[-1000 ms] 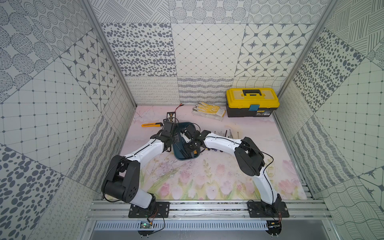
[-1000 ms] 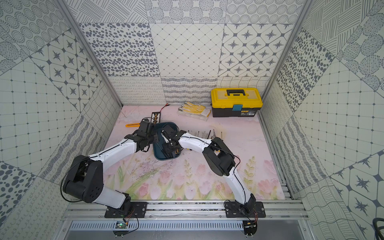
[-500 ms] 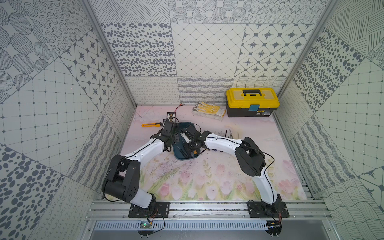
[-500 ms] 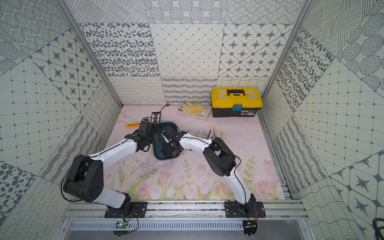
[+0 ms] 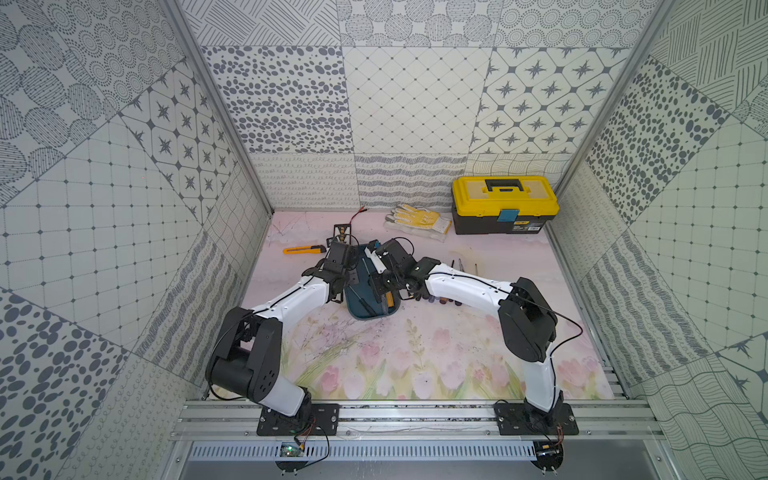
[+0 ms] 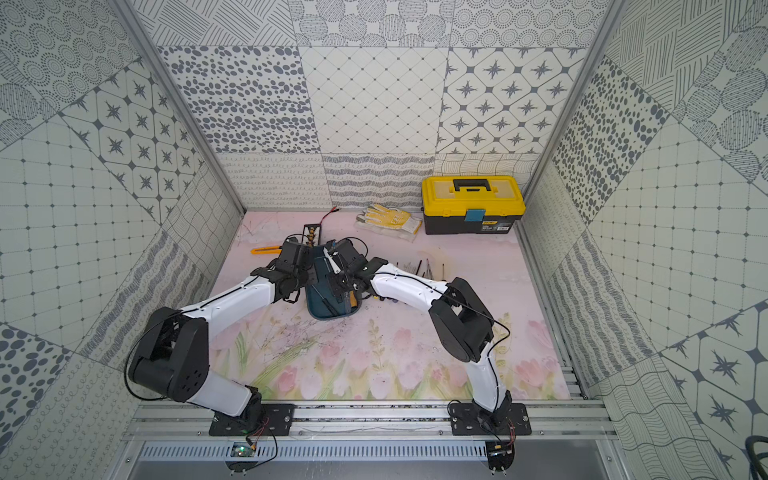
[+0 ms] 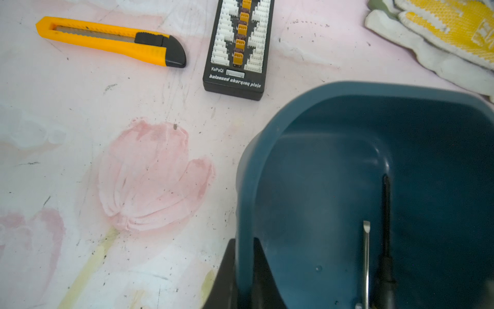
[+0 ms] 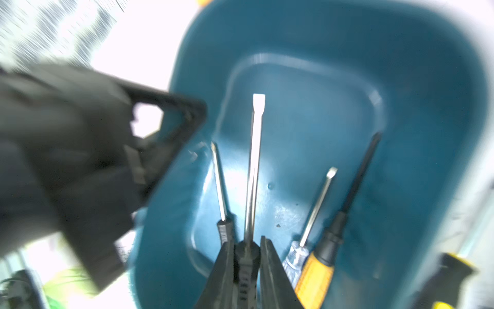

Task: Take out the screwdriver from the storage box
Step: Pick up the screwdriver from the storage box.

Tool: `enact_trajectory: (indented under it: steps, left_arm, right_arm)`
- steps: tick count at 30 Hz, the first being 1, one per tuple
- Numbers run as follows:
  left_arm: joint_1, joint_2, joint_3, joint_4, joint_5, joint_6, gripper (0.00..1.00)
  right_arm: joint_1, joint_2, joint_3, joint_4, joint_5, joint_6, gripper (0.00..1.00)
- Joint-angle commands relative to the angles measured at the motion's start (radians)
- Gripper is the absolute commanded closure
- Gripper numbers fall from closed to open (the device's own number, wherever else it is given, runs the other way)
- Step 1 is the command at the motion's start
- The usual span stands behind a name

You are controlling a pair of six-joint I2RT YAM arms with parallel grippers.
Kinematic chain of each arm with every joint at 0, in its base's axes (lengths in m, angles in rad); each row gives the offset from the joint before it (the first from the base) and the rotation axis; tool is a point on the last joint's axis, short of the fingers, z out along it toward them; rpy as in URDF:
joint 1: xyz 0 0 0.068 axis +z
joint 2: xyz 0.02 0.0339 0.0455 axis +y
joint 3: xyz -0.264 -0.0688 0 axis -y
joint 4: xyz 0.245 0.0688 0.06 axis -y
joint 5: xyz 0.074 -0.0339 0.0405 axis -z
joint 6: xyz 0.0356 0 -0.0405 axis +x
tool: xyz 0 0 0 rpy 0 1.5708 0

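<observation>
right gripper [image 8: 247,250] is pinched on the black handle of the flat-blade screwdriver [image 8: 255,160]. the tool is inside the box [image 8: 414,67], blade pointing at the box's 12 o'clock end. can't tell if it's off the floor yet. left gripper [image 7: 243,258] is clamped across the box's 9 o'clock wall, one finger in, one out.

my read on doing the lift well:
- go straight up, no dragging. thin driver [image 8: 220,182] lies just beside the held one, handle right by a finger, so it could snag and ride along.
- clear-handled driver [image 8: 318,203] and yellow-handled driver [image 8: 347,200] sit on the other side with some gap, lower risk.
- blade is long: get the tip over the rim before swinging toward 3 o'clock, where loose drivers [image 5: 461,266] lie on the mat [image 5: 415,365].
- left clamp should pin the box down, it looks light.
</observation>
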Motion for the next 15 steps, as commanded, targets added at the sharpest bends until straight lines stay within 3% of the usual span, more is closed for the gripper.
enact_trajectory:
  steps: [1,9,15]
  left_arm:
    - [-0.001,-0.001,0.018,0.019,-0.032,-0.014,1.0]
    - [0.006,-0.022,0.02,0.018,-0.101,0.054,1.0]
    - [0.026,-0.046,0.027,0.011,-0.145,0.079,1.0]
  right_arm:
    - [-0.021,-0.088,-0.031,0.083,0.052,-0.003,1.0]
    - [-0.081,-0.2,-0.135,0.132,0.138,0.031,1.0]
    - [-0.111,-0.163,-0.154,0.109,0.158,0.087,1.0]
